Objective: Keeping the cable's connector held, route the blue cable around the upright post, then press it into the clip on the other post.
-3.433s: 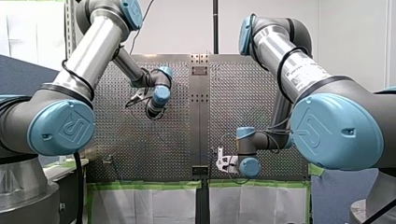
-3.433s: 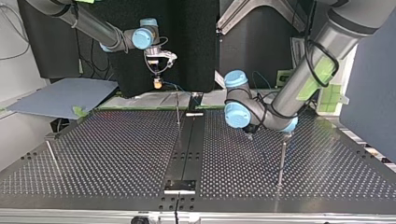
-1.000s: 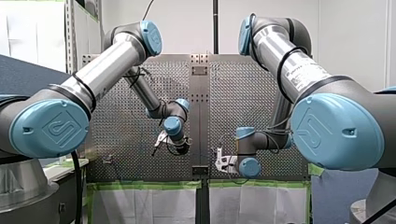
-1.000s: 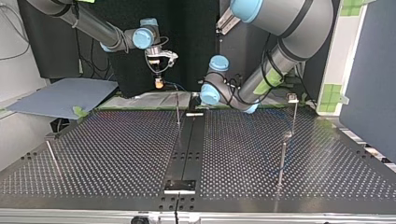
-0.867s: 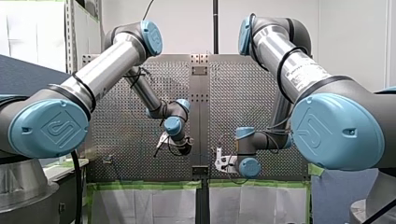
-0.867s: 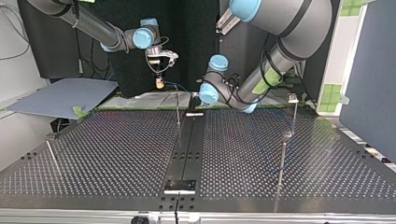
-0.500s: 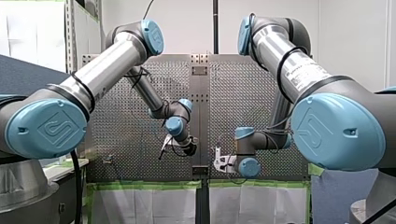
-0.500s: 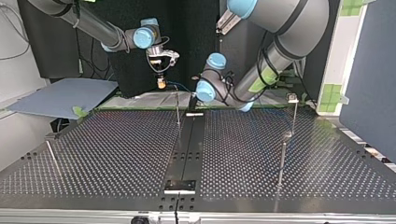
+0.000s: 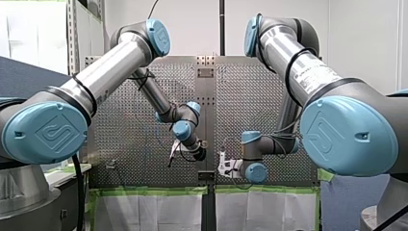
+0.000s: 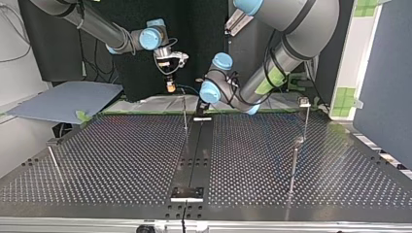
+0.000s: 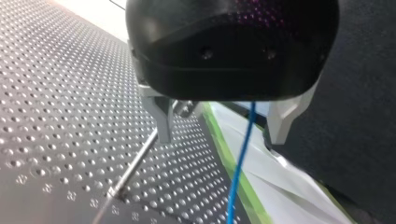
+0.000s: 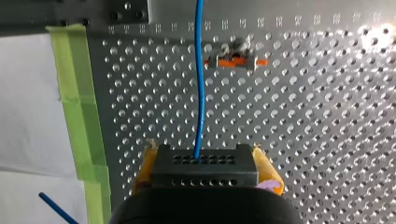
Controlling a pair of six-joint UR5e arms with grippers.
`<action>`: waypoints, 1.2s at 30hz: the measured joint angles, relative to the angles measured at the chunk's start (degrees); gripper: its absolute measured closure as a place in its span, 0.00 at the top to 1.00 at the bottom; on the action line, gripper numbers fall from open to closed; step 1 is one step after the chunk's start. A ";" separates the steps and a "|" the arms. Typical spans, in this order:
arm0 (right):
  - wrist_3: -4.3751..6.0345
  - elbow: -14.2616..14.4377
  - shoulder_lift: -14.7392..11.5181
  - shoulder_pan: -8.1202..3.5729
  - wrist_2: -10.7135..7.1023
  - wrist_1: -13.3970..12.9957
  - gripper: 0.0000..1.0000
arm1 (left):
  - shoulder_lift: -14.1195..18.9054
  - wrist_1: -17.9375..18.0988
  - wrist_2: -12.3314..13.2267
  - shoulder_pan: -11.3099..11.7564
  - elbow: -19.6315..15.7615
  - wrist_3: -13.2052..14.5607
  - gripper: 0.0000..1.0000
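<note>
My right gripper's point(image 12: 204, 161) yellow pads point(image 12: 144, 172) are clamped on the black connector point(image 12: 203, 173). The blue cable point(image 12: 200, 79) runs straight out of the connector, ahead of the fingers, and passes just beside an orange fitting point(image 12: 233, 60) on the perforated table point(image 12: 317, 121). My left gripper point(image 11: 222, 133) has its metal fingers point(image 11: 161, 116) spread wide, and the cable hangs loose between them, nearer one finger, with a thin post point(image 11: 133, 163) on the table beyond. In the top view my right gripper hangs at the table's eleven o'clock and my left gripper at twelve, while a post with a clip on top point(image 10: 306, 121) stands at two o'clock
</note>
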 joint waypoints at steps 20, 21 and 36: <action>0.06 0.01 -0.02 0.47 -1.04 -0.08 0.00 | 0.01 3.84 -2.51 -1.65 0.00 -5.79 1.00; 0.06 0.00 -0.01 0.47 -1.02 -0.07 0.00 | 0.02 3.84 -2.86 -1.77 -0.01 -5.80 1.00; 0.12 0.00 -0.01 0.39 -0.84 -0.05 0.00 | 0.03 4.13 -6.17 -2.55 -0.02 -4.40 0.00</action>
